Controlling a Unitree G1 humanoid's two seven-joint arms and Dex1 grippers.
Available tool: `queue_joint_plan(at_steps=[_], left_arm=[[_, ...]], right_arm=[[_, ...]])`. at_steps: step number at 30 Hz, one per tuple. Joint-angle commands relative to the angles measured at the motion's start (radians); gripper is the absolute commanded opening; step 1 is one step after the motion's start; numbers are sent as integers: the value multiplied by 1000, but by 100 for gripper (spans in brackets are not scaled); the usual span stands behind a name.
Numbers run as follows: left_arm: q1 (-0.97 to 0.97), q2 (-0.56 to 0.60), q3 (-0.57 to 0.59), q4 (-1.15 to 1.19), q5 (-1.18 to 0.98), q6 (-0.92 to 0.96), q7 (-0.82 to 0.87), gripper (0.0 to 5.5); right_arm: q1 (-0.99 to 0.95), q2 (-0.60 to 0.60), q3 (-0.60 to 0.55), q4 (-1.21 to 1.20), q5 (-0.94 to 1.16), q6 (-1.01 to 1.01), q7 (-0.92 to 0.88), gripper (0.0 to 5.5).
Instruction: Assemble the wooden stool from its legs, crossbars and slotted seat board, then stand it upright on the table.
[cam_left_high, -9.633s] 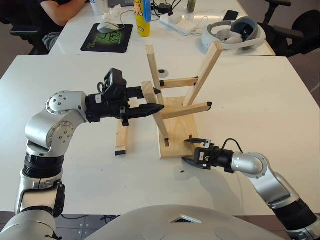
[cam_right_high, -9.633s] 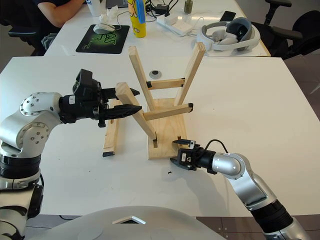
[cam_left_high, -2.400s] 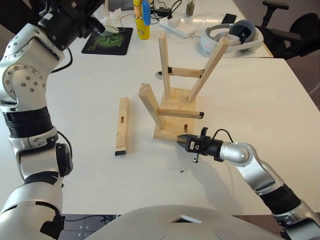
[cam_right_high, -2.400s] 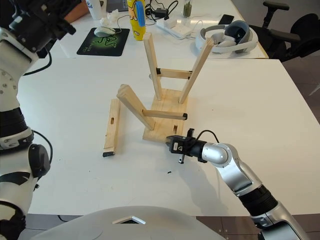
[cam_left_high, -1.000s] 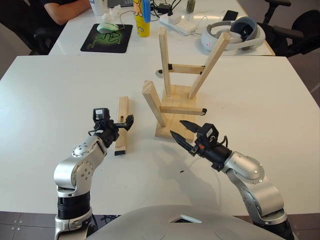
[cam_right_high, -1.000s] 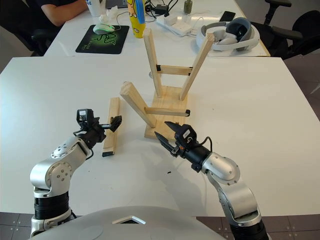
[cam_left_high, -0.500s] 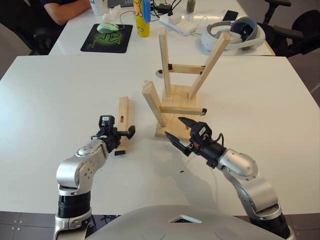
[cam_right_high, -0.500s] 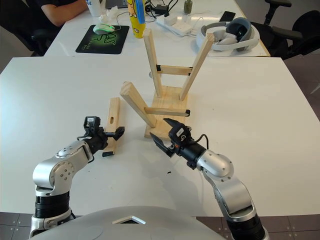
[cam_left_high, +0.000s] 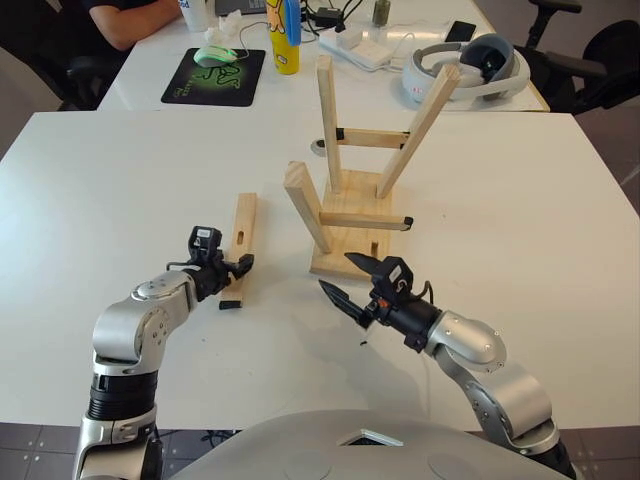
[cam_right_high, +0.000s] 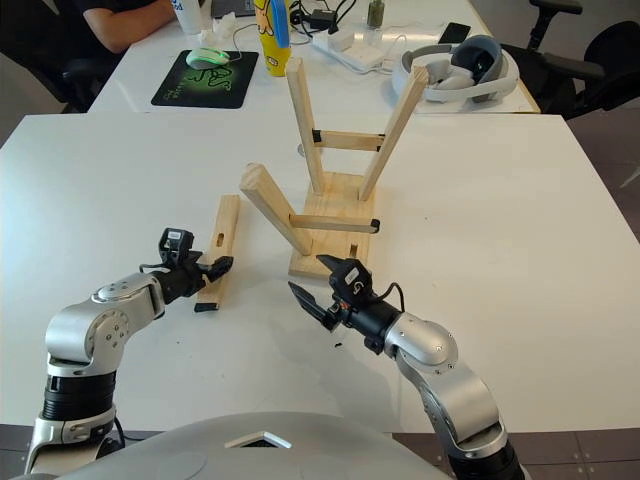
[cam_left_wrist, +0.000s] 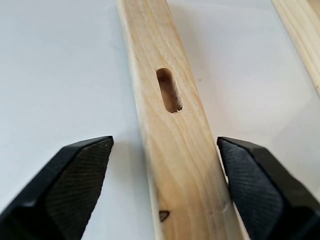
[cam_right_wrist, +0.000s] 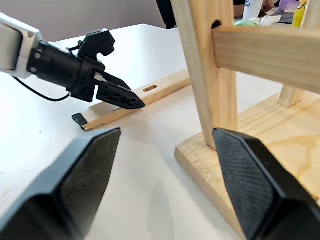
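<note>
**Finally, squaring up to the last leg**

Lowered the left gripper (cam_left_high: 238, 266) from high beside the head down to the table (cam_left_high: 520, 200). Now holds it low over the loose leg (cam_left_high: 243, 240), which lies flat just left of the seat board (cam_left_high: 352, 192), and close to the leg's dark-capped near end. Has its fingers (cam_left_wrist: 75, 175) spread, one on each side of the wood, not yet clamped. Cannot tell whether either pad touches.

Pulled the right gripper (cam_left_high: 334, 271) back off the board's near edge. Hovers there empty, jaws wide, just short of the board.

Left the rest as it was, but for the stool's shift toward the table's far side: board upside down on the table, two legs (cam_left_high: 328, 120) standing at its far end with a crossbar (cam_left_high: 372, 137) between them, and a third leg (cam_left_high: 305, 215) leaning toward the loose one. Shows a second crossbar (cam_left_high: 365, 220) running from that third leg, its other end free.

Points, most likely, to a pick-up of the fourth leg next. Calls for closing on it, lifting it, then mating it with the free crossbar end and the board. Leaves turning the stool upright for afterwards.
</note>
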Motion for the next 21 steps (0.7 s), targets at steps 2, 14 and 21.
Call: queue_joint_plan(at_steps=[2,14,21], left_arm=[[-26,25,4,58,19,31,-20,299],[-218,137,40,316,78,-143,-158,205],[-448,185,197,509,25,-511,-347,205]], right_arm=[[-2,10,5,-49,49,68,-22,345],[-90,98,15,-67,51,56,-116,345],[-223,184,-223,-105,756,234,-125,345]])
